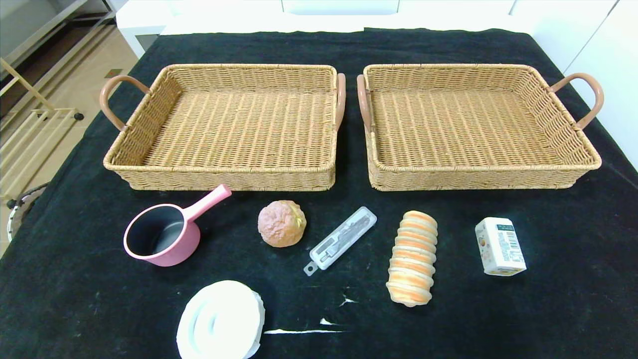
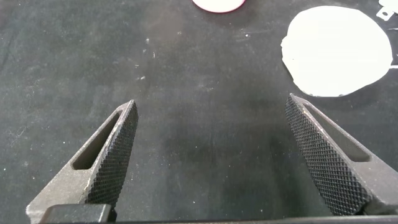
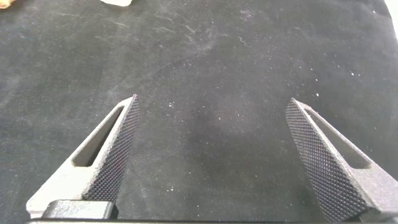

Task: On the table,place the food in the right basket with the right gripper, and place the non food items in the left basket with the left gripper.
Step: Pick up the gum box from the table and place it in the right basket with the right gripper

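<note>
Now the left gripper hangs with fingers apart over bare cloth, and the white lid lies near ahead. The right gripper is spread wide too, well apart from the carton.

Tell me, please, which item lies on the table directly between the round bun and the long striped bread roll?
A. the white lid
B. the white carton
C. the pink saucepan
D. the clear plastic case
D: in the head view the clear plastic case lies on the black cloth between the round bun and the striped bread roll.
</note>
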Motion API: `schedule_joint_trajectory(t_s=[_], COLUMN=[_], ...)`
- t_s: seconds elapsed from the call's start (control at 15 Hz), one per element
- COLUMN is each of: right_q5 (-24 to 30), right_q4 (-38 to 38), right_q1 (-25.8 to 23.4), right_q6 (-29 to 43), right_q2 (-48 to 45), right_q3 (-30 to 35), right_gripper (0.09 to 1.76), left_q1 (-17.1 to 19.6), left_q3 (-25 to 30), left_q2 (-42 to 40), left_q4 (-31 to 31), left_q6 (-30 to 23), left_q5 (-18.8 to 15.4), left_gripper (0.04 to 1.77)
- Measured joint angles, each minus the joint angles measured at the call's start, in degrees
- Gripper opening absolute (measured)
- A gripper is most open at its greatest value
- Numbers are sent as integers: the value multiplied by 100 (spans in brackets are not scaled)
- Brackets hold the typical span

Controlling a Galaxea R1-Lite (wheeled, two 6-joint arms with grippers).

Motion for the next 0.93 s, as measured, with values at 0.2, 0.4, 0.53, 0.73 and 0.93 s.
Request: schedule_joint_trajectory(t_s=[0.2, 0.4, 0.53, 0.73, 0.93], right_q5=[-21, -55, -44, 200, 628], right_q4=[-9, 7, 49, 195, 217], right_q1=[5, 5, 5, 24, 127], right_q6=[57, 94, 94, 368, 491], right_q2=[0, 0, 32, 447, 1167], right_q3=[0, 0, -24, -656, -1360], right_gripper=[171, 171, 171, 171, 171], left_q1=[0, 0, 0, -6, -71], left_q3=[0, 0, -43, -666, -1247], left_q2=[0, 0, 0, 135, 764], left_q4=[7, 7, -13, 93, 110], left_q6=[-2, -9, -20, -215, -300], left_q5=[-7, -7, 9, -48, -503], left_gripper=[172, 172, 172, 172, 172])
